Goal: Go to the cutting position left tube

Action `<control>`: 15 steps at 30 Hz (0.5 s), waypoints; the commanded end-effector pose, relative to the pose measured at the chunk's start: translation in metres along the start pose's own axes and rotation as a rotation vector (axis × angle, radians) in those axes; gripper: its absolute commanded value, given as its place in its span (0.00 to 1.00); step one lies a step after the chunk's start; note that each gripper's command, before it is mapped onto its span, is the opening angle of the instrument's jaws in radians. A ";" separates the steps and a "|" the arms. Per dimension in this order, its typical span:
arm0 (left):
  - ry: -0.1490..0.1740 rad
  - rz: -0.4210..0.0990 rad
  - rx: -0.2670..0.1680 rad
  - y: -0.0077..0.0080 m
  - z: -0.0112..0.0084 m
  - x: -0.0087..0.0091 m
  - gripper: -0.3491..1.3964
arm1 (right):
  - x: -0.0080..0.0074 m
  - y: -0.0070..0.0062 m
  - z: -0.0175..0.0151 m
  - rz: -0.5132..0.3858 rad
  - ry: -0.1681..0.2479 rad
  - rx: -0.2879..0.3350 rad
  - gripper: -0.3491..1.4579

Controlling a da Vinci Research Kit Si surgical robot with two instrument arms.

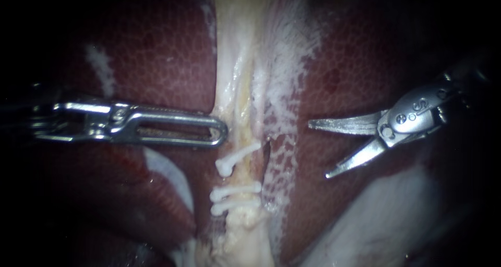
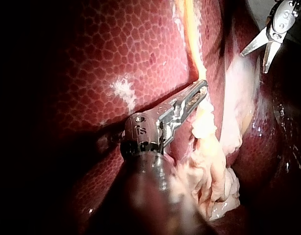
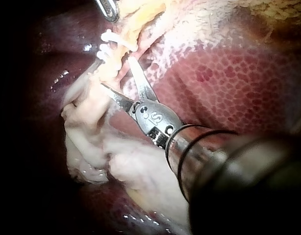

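The jaws of your left instrument (image 1: 223, 131) are long and slotted. They lie pressed together, pinching the edge of the pale tissue (image 1: 229, 74) at their very tip. Your right instrument (image 1: 318, 150) ends in two curved blades, spread wide with nothing between them. In the endoscope view they hang over the liver (image 1: 156, 53), to the right of the pale strip and apart from it, with their tips pointing toward it.

The tube (image 1: 241, 174) runs up and down through the middle of the endoscope view, inside the pale tissue and just below your left instrument's tip. It looks cream to yellowish, soft, and ragged along its edges. Three white clips (image 1: 236, 191) cross it. One sits alone and slanted, nearest your left tip. Below it comes a bare stretch of tube, then two clips close together and nearly parallel. A dark slit (image 1: 266, 153) lies just to the right of the top clip.

In the right wrist view your open blades point at the clipped stretch, but you cannot tell there whether a blade touches the tube. In the left wrist view lumpy pale tissue bunches beside and under your closed jaws, and a yellow strand (image 2: 189, 34) runs ahead of them. Your right blades stand well apart from them.
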 end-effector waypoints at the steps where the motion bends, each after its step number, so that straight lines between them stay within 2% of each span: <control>1: 0.001 -0.001 0.002 0.0000 0.0000 0.0000 0.00 | 0.0000 0.0000 0.0000 0.000 0.000 0.000 0.98; 8: 0.001 0.000 0.002 -0.0001 -0.0001 0.0001 0.00 | -0.0004 -0.0005 0.0001 -0.010 0.002 0.005 0.98; 12: 0.002 -0.002 0.004 -0.0008 -0.0007 -0.0002 0.00 | -0.0012 -0.0013 0.0008 0.021 -0.040 0.033 0.97; 15: 0.003 -0.003 0.006 -0.0014 -0.0013 -0.0003 0.00 | -0.0021 -0.0019 0.0015 0.055 -0.056 0.053 0.96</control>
